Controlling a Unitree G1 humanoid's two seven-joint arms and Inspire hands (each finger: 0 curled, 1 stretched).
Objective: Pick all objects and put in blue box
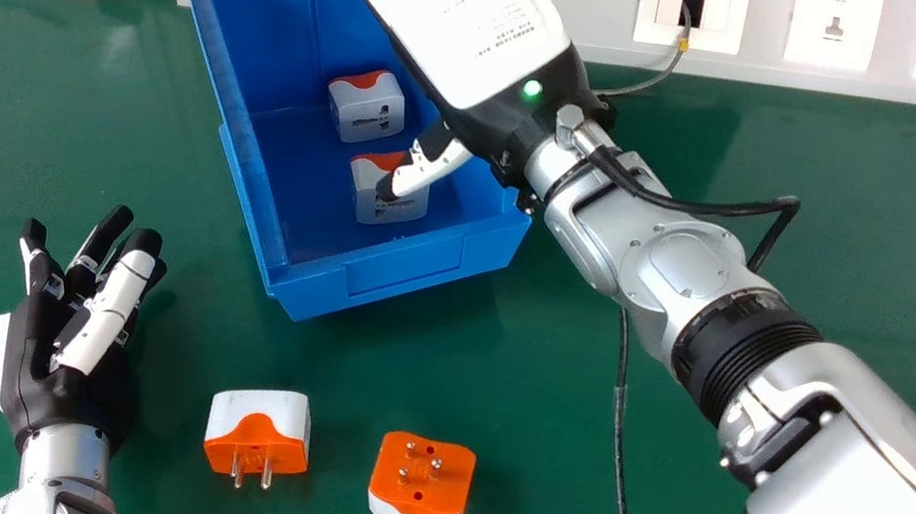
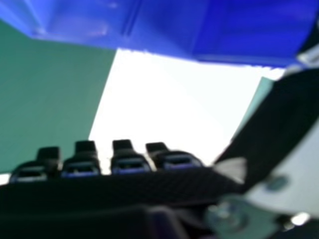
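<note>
My right hand (image 1: pixel 477 27) is over the back right side of the blue box (image 1: pixel 412 267), its fingers straight and holding nothing. In the right hand view, my right hand (image 2: pixel 129 164) has the blue box (image 2: pixel 164 30) beyond it. Inside the box are two white adapters with orange ends, one farther back (image 1: pixel 365 111) and one nearer (image 1: pixel 381 200), partly covered by the right thumb. On the table in front stand a white-and-orange adapter (image 1: pixel 258 435) with pins toward the front and another (image 1: pixel 422 481) with pins up. My left hand (image 1: pixel 83 339) rests open left of them.
A trunking with sockets (image 1: pixel 759 30) runs along the back of the green table (image 1: pixel 797 143). A black cable (image 1: pixel 618 459) hangs from the right arm, right of the adapters, passing under the right forearm.
</note>
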